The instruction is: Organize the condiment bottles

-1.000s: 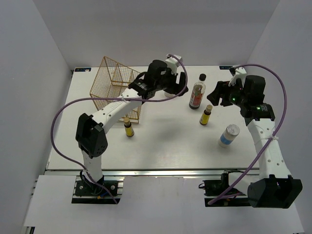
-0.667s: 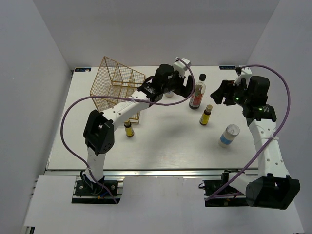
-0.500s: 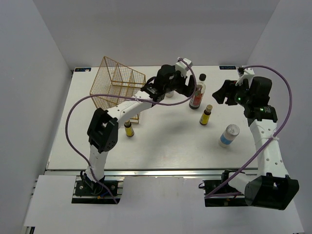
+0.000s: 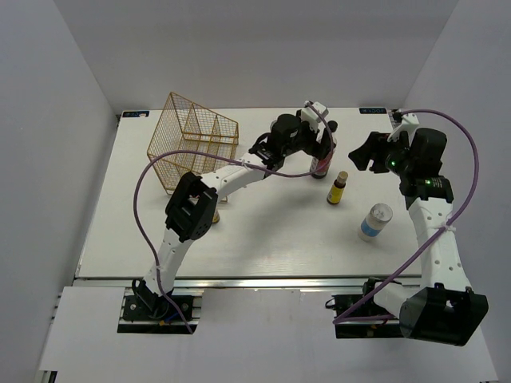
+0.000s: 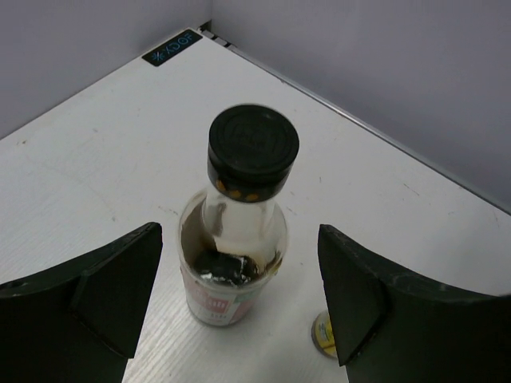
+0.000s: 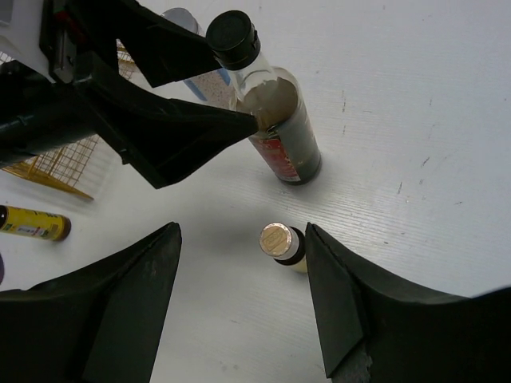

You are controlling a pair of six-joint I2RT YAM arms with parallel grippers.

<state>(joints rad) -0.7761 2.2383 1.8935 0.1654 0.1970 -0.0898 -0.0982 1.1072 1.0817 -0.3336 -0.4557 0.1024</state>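
The tall dark-filled bottle (image 5: 238,267) with black cap and red label stands upright between the fingers of my open left gripper (image 5: 239,299); neither finger touches it. From above, that left gripper (image 4: 319,147) covers part of the tall bottle (image 4: 322,167). A tiny yellow bottle (image 6: 281,243) with a gold-topped cap stands below and between the fingers of my open right gripper (image 6: 243,311), which hovers apart from it. In the top view the right gripper (image 4: 369,152) is right of the tall bottle, with the yellow bottle (image 4: 338,187) in front. A white jar (image 4: 375,221) stands near the right arm.
The gold wire rack (image 4: 192,140) stands at the back left. A second yellow bottle (image 6: 33,223) shows beside the rack (image 6: 68,159) in the right wrist view. Another jar (image 6: 185,20) peeks out behind the left gripper's fingers (image 6: 188,128). The back wall is close behind the tall bottle.
My left arm has stretched to the right, bringing its open gripper from beside the rack to around the tall bottle. The right gripper has drifted slightly right.
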